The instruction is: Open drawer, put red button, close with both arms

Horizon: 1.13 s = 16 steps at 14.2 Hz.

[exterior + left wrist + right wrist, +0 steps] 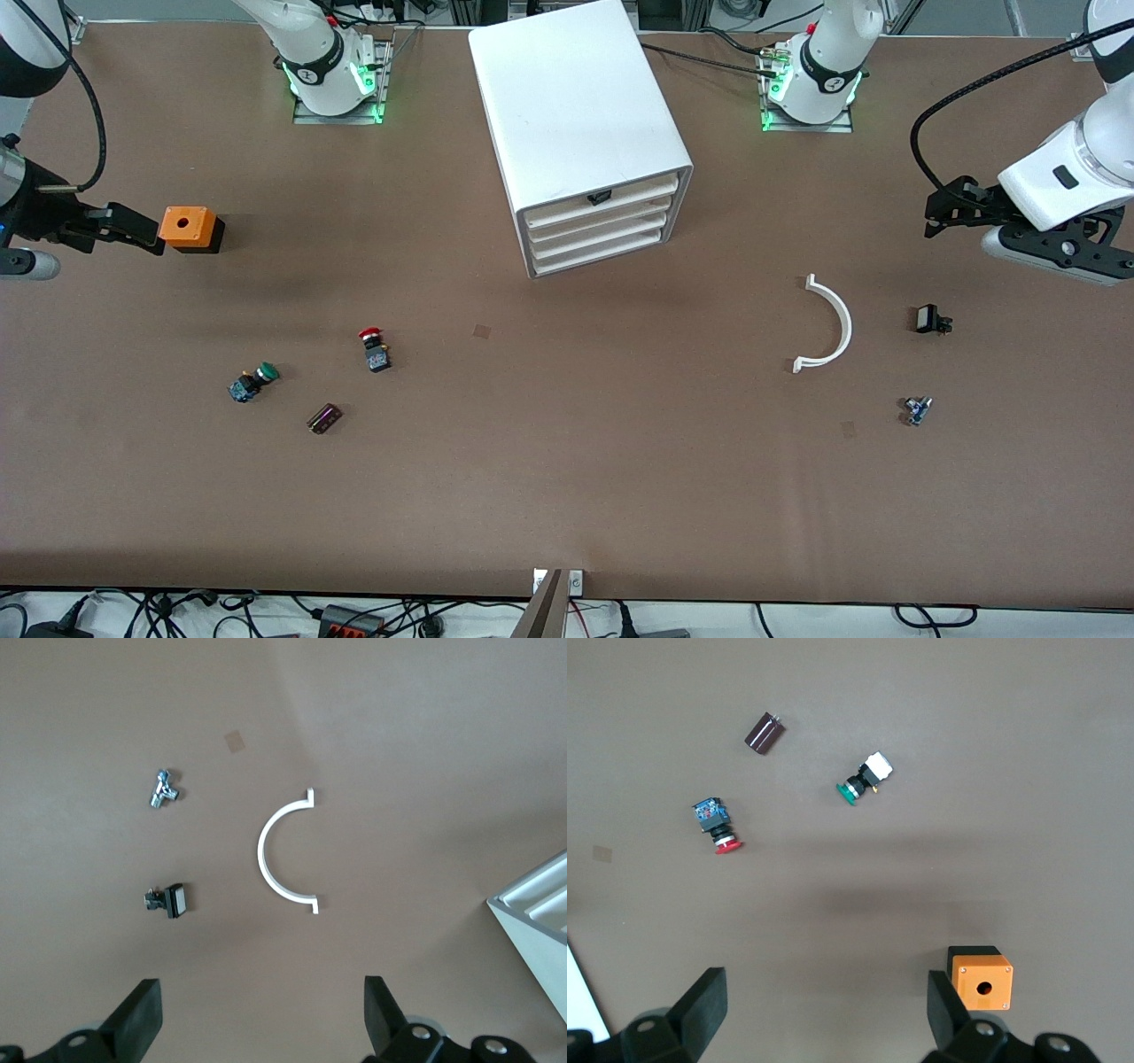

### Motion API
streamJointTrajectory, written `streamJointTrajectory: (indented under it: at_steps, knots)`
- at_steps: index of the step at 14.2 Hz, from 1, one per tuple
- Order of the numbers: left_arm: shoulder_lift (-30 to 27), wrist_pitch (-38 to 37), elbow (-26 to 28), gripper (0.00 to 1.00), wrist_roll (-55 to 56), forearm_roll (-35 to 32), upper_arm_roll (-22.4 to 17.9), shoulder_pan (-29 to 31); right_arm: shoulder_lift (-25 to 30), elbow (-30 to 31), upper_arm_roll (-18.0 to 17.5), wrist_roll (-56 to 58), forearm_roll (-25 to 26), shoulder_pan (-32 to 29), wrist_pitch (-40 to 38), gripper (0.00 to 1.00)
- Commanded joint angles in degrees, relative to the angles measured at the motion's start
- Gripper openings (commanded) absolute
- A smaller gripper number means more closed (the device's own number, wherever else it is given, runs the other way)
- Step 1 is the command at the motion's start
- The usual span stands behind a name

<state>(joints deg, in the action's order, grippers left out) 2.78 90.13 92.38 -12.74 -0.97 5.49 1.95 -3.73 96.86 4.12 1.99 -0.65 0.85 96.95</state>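
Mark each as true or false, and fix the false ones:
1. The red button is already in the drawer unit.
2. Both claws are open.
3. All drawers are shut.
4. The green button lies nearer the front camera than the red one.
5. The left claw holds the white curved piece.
1. False: the red button lies on the table.
2. True: left claw and right claw are open.
3. True: the drawer unit shows no drawer pulled out.
4. True: the green button lies nearer.
5. False: the white curved piece lies on the table; the claw is empty.

Robotics lab, bolted arm bases (330,84), cables (354,620)
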Motion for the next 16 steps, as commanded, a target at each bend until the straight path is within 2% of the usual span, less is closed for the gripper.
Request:
streamJointTrajectory:
  at_steps: [1,5,7,9,11,13,16]
  knots:
    - [1.87,-3.89,-1.67,1.0,-0.71,1.14,0.13,-0.37,-2.23,0.35,-0.69,-0.23,-0.14,0.64,0.53,1.0]
    - [6.88,-15.4,-1.5,1.0,-0.88,6.67,0.31,-1.6,-5.92,0.26,-0.78,-0.24,0.21,5.56,1.14,1.0]
    - [10.21,-15.42,-0.62,1.0,-1.32,12.53,0.31,-1.69,-9.78,-0.87,-1.04,-0.24,-0.23,7.67,1.23,1.0]
    - [14.78,-11.05,-0.27,1.0,-1.67,20.7,0.31,-2.3,-14.0,-3.07,-1.04,-0.24,-0.14,10.31,1.58,1.0]
    - [15.42,-4.55,3.14,1.0,-2.02,30.1,0.31,-2.04,-17.69,-4.57,-0.96,-0.15,-0.14,12.94,4.03,1.0]
    - [16.38,1.69,7.88,1.0,-6.83,37.58,0.39,-3.44,-21.21,-4.57,-1.04,1.42,-0.06,15.14,8.07,1.0]
    - [21.2,8.04,12.2,1.0,-18.17,48.91,1.79,-5.2,-25.34,-4.57,-1.04,3.8,-0.06,16.56,12.46,1.0]
